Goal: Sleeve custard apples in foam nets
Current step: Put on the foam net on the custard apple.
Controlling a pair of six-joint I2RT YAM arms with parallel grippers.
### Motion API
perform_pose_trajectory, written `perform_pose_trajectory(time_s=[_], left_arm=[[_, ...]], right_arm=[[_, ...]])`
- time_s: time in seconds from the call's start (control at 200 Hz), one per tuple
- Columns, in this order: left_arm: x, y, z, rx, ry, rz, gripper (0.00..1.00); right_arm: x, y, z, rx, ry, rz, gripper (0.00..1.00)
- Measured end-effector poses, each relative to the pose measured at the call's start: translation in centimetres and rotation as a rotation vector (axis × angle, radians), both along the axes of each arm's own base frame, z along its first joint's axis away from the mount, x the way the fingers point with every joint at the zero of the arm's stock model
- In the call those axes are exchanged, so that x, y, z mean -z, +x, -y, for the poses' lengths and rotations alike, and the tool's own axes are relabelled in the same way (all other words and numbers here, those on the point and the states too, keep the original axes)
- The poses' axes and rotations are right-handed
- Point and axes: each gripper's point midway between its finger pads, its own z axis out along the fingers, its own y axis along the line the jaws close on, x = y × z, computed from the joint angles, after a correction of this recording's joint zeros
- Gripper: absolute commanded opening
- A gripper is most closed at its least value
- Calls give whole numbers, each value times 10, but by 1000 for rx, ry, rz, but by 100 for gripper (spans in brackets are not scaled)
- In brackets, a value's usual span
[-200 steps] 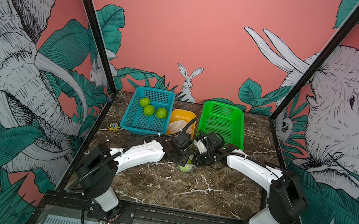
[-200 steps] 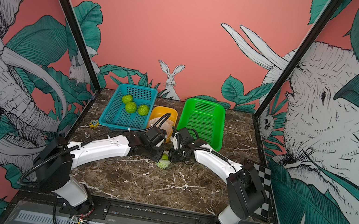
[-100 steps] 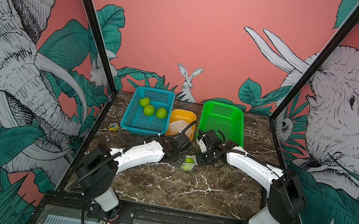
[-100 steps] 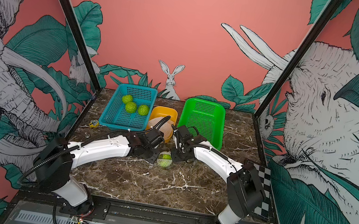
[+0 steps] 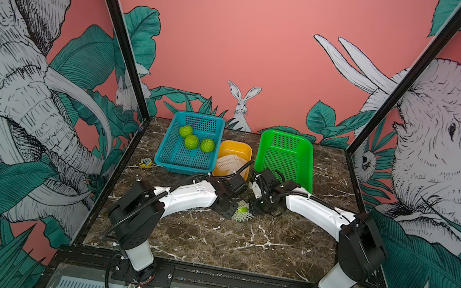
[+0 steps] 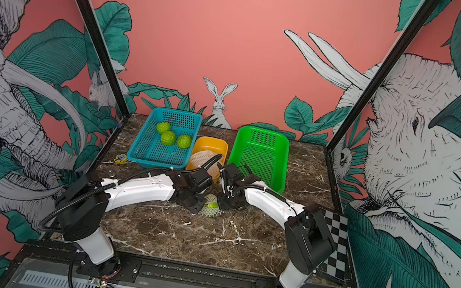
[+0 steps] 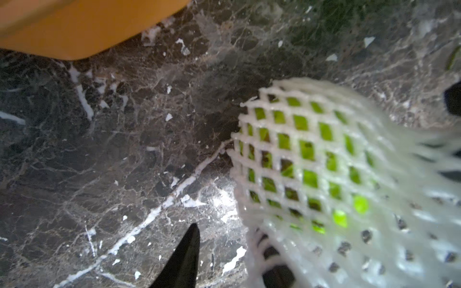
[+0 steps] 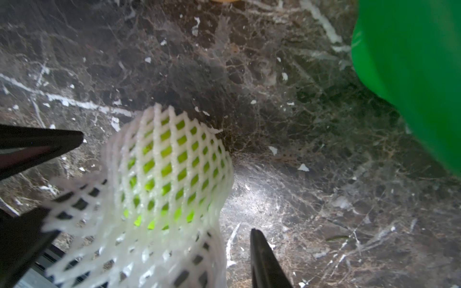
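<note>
Beside the left gripper lies a netted custard apple.

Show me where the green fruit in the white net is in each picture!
Top view: the netted custard apple lies mid-table, in front of the orange tub.
Top view: mid-table, in front of the tub.
Left wrist: close up, near the tub's corner.
Right wrist: close up, across bare marble from the green basket.
Shared landmark: the dark marble table under it.
</note>
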Motion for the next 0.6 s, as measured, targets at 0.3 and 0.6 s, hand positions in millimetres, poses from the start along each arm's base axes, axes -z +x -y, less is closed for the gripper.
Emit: perform_pose_trajectory(time_s=[0.3,0.6], left_arm=[[-23,9,10,-2,-62,53,51],[-27,14,17,-3,-91,74,55]], right_arm=[[-11,6,-16,15,103,29,35],[-4,9,-14,36,92,37,20]])
